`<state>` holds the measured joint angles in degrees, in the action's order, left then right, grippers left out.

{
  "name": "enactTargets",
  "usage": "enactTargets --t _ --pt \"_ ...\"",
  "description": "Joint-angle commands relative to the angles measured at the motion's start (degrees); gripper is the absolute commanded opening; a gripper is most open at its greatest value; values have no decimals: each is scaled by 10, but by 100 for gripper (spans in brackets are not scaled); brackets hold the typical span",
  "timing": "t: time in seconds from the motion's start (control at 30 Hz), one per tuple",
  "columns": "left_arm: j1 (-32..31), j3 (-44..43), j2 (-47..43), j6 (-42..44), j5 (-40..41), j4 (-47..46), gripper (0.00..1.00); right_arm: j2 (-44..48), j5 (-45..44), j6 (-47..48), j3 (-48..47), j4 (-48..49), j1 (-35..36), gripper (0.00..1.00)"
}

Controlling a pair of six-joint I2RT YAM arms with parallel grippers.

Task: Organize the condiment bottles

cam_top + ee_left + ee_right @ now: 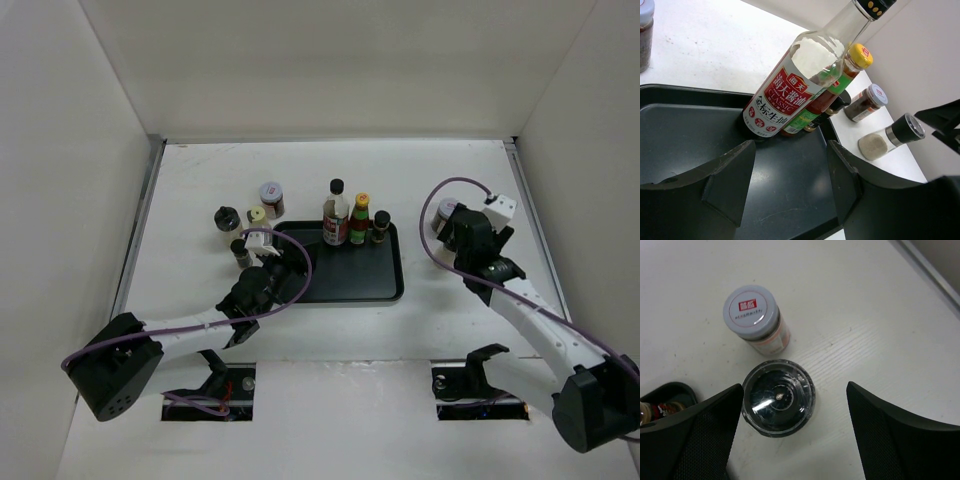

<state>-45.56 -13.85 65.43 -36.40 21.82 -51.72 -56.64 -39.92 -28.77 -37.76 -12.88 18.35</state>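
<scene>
Right pincer (795, 390) apart, hanging over the round clear jar with glossy black lid (778, 397), on the white bench (865, 315) right of the flat black tray (350, 272). Jar sits nearer one finger, so centre first, drop straight, clamp below the lid. Grey-lidded glass jar (751, 310) just beside, don't clip it. Clear the tray rim; tray front looks free. Left pincer (790, 150) apart over the tray, near the tall red-labelled glass sauce bottle (790, 95).

black tray (352, 284), yellow-capped green-necked bottle (360, 216), black-capped red-and-white-labelled sauce bottle (785, 100), grey-lidded jar (752, 314)
</scene>
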Motion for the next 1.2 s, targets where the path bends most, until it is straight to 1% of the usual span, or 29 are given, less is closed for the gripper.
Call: enactTargets --t 0.0,0.1,0.33,0.37,0.4,0.47,0.5,0.57,0.73,0.83,1.03,1.17 --pt "-2 3 -13 -4 -6 -31 57 -22 43 -3 -6 19 1 87" --pt "-4 3 -14 -2 -6 -30 57 -36 50 -1 0 37 4 86" --pt "-3 2 -6 -3 -7 -35 57 -65 56 8 3 51 5 78" --pt "-1 2 -2 -5 -7 -35 57 -66 55 8 2 52 2 74" --pt "0 2 0 -5 -7 -35 57 -67 53 8 2 54 1 67" --pt "-2 2 -4 -6 -8 -35 57 -59 42 12 2 61 4 56" --pt "-3 1 -5 -5 -8 -35 57 -51 32 13 4 67 8 52" --pt "-3 1 -1 -5 -8 -35 57 -32 15 28 3 73 37 47" --pt "-4 0 -4 -3 -8 -35 57 -12 -8 48 -46 24 105 45" --pt "3 1 0 -6 -7 -35 57 -13 9 39 -66 21 153 45" --pt "1 -1 8 -6 -8 -35 57 -75 20 36 -100 66 241 43" --pt "0 0 1 -3 -8 -36 57 -126 25 44 -122 110 273 42"
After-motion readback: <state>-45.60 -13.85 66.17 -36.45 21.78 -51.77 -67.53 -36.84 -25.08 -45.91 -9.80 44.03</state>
